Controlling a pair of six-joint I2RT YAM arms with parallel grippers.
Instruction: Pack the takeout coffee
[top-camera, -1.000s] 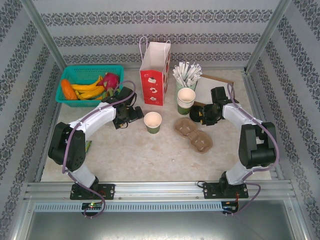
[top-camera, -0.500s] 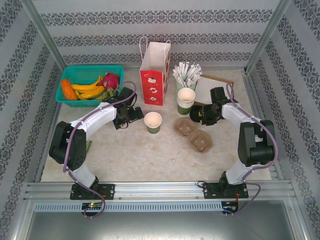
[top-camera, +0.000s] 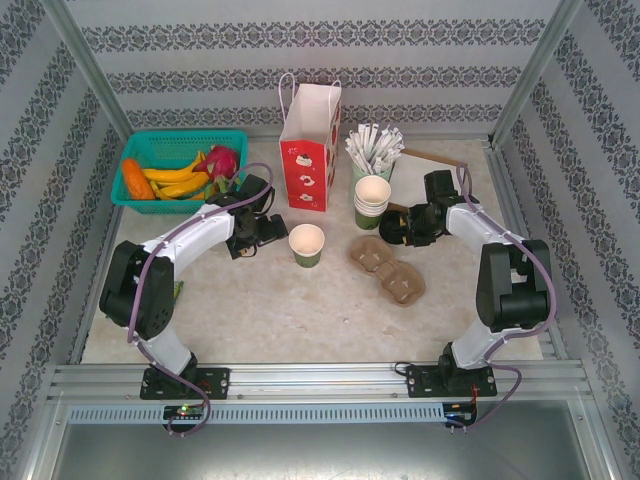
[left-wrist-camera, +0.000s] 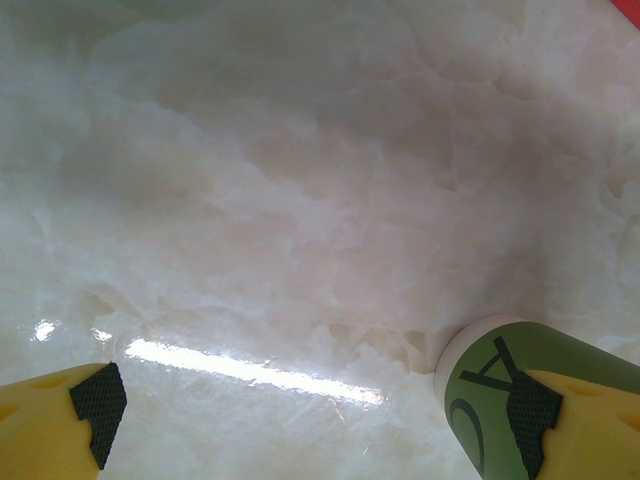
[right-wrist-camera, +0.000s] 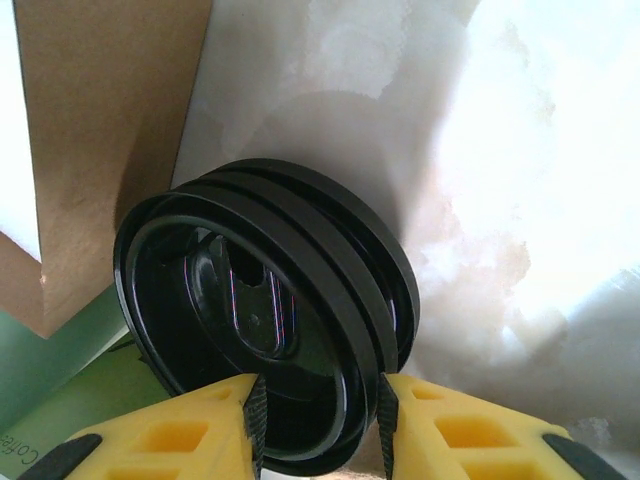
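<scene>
Now, left arm (top-camera: 190, 235) stretches low over the table (top-camera: 300, 310), left gripper (left-wrist-camera: 312, 405) jaws wide apart just beside the paper cup (top-camera: 306, 243) (upright, mouth up, mid-table); right gripper (right-wrist-camera: 320, 410), elbow folded, is part open at the black lids' rim.

Bright, even overhead light; glare streaks the table (left-wrist-camera: 250, 370), wrist views soft.

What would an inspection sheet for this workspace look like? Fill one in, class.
Surface: glossy marble table.
Job's things: lidless cup upright mid-table; gift bag behind it.
Clutter: fruit basket, stacked cups, straws, cardboard carriers.
Grippers: left gripper, jaws open, cup beside one; right gripper, jaws part open at black lids.
Cables: cables looped along both arms.
Surroundings: patterned walls, metal frame.
</scene>
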